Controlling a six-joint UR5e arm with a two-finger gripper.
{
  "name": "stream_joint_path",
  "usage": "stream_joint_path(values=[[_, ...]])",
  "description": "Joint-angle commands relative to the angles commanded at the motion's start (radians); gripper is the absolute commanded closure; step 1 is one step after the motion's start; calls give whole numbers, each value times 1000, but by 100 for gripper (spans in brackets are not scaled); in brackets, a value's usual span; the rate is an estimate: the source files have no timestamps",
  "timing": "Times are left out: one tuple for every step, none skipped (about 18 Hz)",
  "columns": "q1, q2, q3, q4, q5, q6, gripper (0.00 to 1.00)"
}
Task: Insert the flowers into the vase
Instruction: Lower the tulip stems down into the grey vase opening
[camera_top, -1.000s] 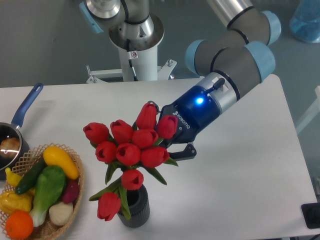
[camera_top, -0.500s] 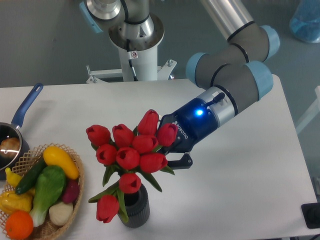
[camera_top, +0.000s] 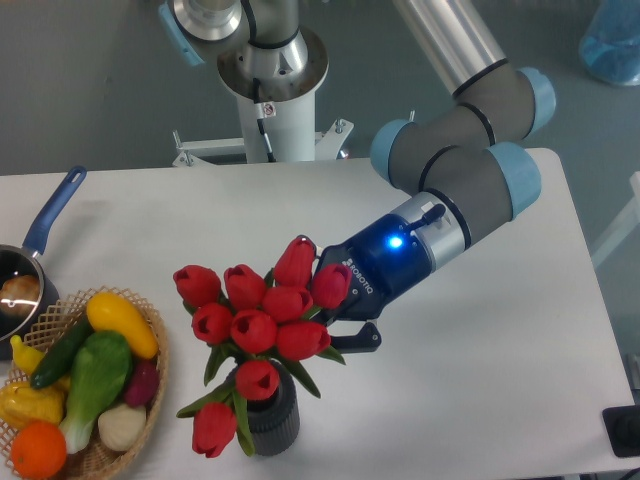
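Note:
The bunch of red tulips (camera_top: 262, 305) with green stems and leaves stands over the dark grey ribbed vase (camera_top: 274, 418) at the table's front. Its stems reach down into the vase's mouth, which the blooms and leaves mostly hide. One bloom (camera_top: 215, 428) droops left beside the vase. My gripper (camera_top: 335, 315) is right of the bunch, just behind the blooms. One dark finger (camera_top: 357, 338) shows right of the blooms; the other is hidden. I cannot tell whether the jaws still grip the stems.
A wicker basket (camera_top: 150, 385) of vegetables and fruit sits at the front left, close to the vase. A blue-handled saucepan (camera_top: 30, 262) stands at the left edge. The arm's white base (camera_top: 272, 95) is at the back.
The gripper and the tulip bunch have moved down. The stems have sunk deeper into the vase, and the lowest blooms now sit nearer its mouth.

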Motion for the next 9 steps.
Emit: stream_joint_path(values=[[0,-5,0,0,0,6,96],[-2,-5,0,0,2,6,96],[-3,-5,-6,0,2,6,96],[-5,-5,-9,0,2,6,96],[-8,-6,-9,0,2,8,96],[-11,-6,-12,0,3,8,95],[-14,-8,-21,0,8,9,95],[-14,-8,-31,0,11,14,95],[-14,-8,-37,0,12,20,95]])
